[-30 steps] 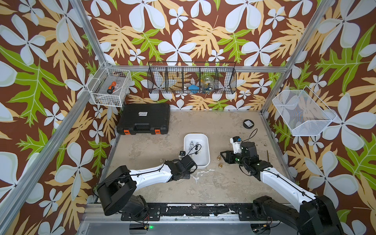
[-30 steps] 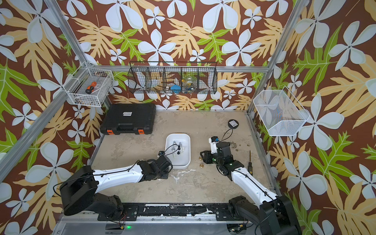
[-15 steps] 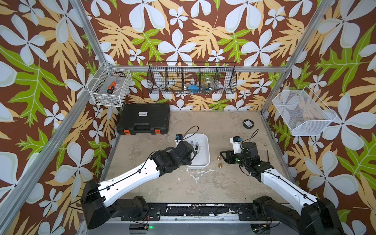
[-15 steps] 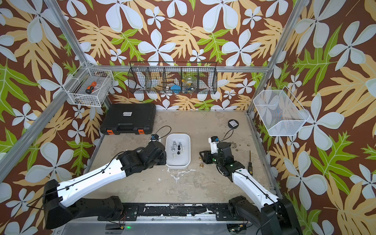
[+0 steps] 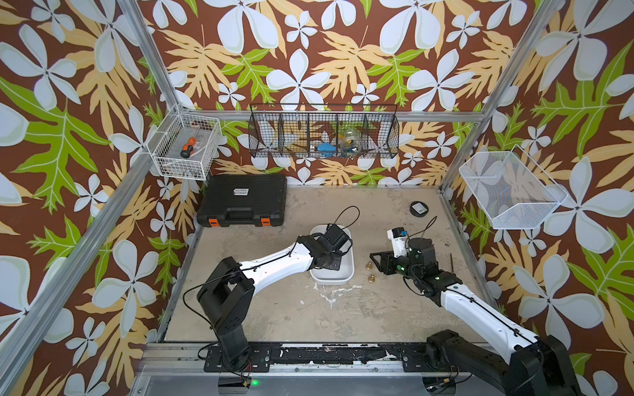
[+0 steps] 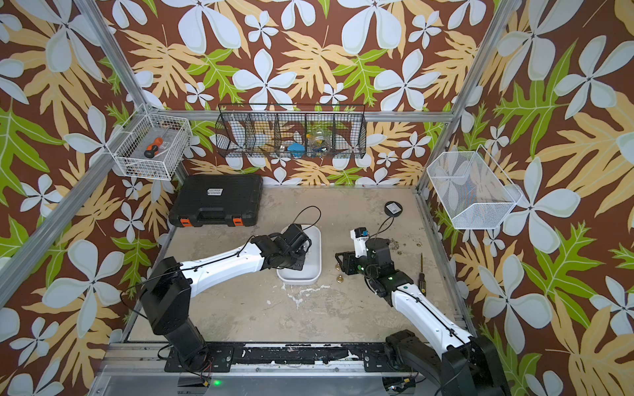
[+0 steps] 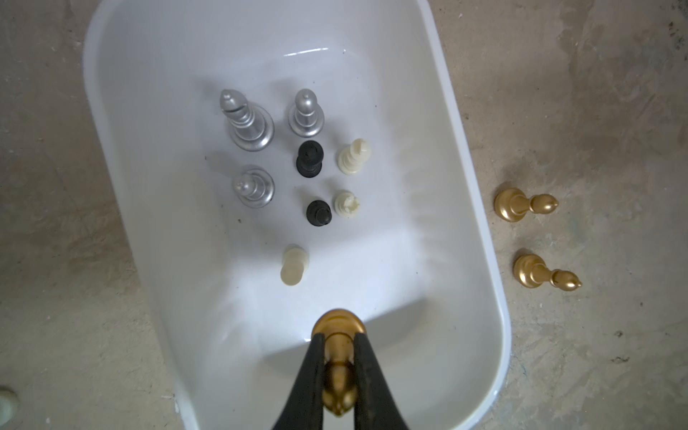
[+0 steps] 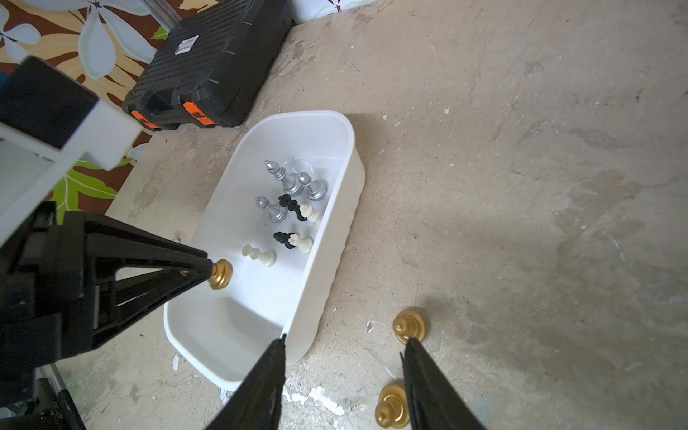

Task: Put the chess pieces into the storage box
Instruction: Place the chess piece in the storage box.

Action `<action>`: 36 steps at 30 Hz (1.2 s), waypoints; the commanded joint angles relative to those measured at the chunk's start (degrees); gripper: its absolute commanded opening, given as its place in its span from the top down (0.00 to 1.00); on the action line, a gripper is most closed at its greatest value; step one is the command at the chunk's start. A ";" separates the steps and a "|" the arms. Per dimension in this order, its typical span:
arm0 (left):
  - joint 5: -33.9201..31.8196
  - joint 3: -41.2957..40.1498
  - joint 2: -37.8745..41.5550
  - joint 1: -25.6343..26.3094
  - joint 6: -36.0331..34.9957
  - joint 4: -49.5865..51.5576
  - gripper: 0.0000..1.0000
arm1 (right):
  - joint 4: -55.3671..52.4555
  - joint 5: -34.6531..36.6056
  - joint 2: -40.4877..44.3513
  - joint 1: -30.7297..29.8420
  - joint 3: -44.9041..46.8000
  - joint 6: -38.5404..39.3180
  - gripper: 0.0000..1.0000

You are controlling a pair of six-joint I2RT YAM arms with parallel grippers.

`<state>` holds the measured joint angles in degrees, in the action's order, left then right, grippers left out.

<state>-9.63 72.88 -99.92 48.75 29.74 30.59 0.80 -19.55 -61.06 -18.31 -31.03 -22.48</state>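
Left fingers (image 7: 309,376) clamped on a gold piece (image 7: 338,327) I just carried over the storage box (image 7: 428,231) | right fingers (image 8: 260,387) half open beside two gold pieces (image 7: 525,204) on the table (image 7: 614,111) | release next.

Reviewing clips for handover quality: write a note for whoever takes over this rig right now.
Left gripper: shut on a gold piece, held over the storage box, not yet released.
Right gripper: open and empty, low over the table beside the box, next to two loose gold pieces.
Done: eight pieces are in the box: three silver, two black, three cream.
Left: release the held piece into the box, then probably have the right gripper pick up the two loose gold pieces and box them.
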 commanded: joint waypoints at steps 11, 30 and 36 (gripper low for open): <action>-2.64 2.49 -9.17 0.91 -2.90 -7.94 0.94 | 2.56 -0.62 -0.48 0.02 -0.20 0.40 0.47; -3.57 3.41 -13.03 0.88 -4.08 -10.25 0.94 | 2.54 -0.48 0.22 0.02 0.08 0.53 0.47; -3.70 3.41 -13.55 0.91 -4.34 -10.33 0.92 | 2.54 -0.35 0.32 0.02 0.04 0.60 0.47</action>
<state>-13.06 76.23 -113.25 49.71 26.04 20.34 2.11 -19.73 -60.95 -18.28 -30.98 -22.28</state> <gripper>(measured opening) 0.150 0.532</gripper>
